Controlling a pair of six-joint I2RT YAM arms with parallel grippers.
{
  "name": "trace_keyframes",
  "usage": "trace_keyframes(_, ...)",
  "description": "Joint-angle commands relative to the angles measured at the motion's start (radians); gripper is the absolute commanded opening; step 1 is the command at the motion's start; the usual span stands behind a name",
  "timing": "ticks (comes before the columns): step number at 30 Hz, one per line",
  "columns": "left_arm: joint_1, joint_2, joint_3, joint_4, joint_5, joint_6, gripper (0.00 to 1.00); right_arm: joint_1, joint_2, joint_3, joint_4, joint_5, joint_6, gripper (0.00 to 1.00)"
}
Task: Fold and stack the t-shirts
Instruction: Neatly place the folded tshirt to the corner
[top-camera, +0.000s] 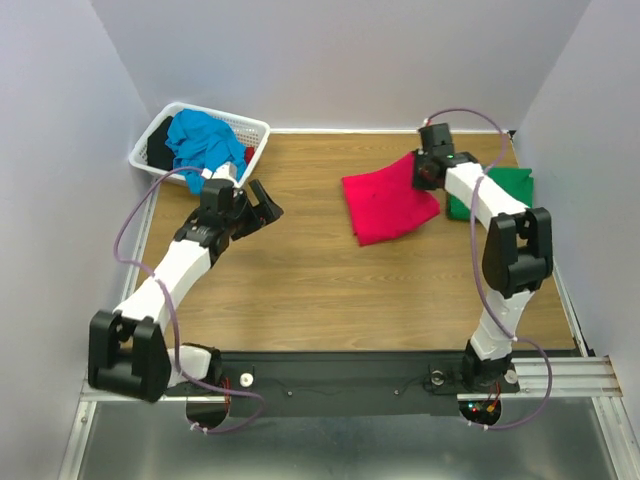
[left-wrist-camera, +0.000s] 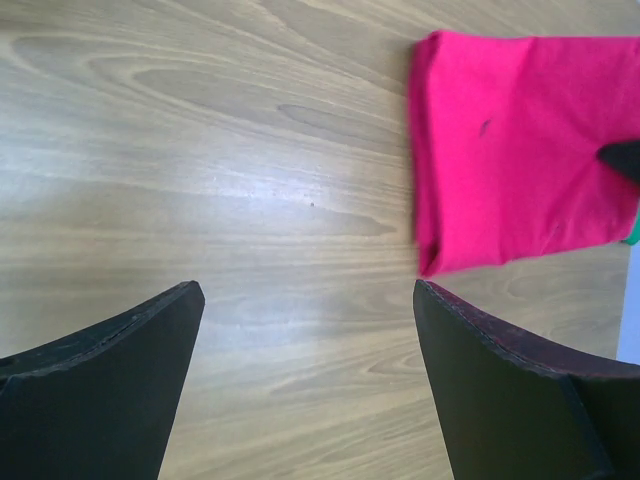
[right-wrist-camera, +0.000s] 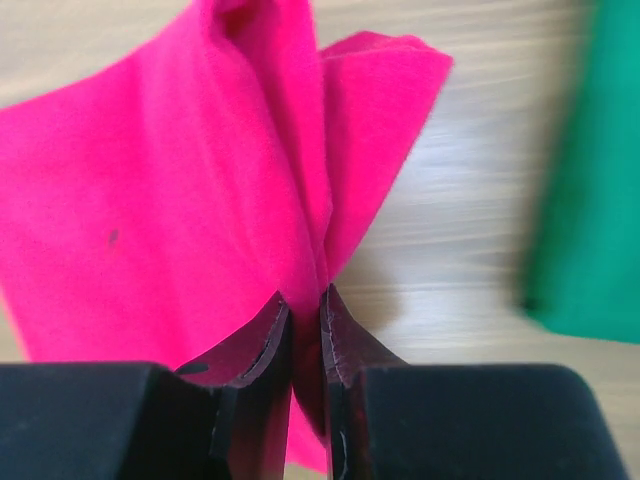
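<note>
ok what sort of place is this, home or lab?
Probably a lab test cell, not a home: plain white walls box in a wood-grain table, the left arm and right arm are bolted to a metal rail, with a basket and pink t-shirt as props.

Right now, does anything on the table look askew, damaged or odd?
The pink tee lies askew to the table edge, one corner pinched by the right gripper, and carries a small dark speck. Nothing else stands out.

White lattice basket (top-camera: 149, 139), wooden table (top-camera: 300, 285)
</note>
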Motion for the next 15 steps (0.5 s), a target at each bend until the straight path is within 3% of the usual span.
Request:
trace_keyframes(1, -0.001, -0.143, -0.063, -0.054, -0.068, -0.001, 0.98, -0.088, -0.068, 0.066, -0.005, 0.080, -0.029, 0.00)
trace_keyframes(6, -0.001, -0.276, -0.086, -0.117, -0.140, -0.034, 0.98, -0.159, -0.070, 0.152, -0.042, 0.106, -0.081, 0.00)
trace_keyframes(15, -0.001, -0.291, -0.087, -0.169, -0.182, -0.038, 0.98, -0.208, -0.061, 0.264, -0.109, 0.102, -0.134, 0.00)
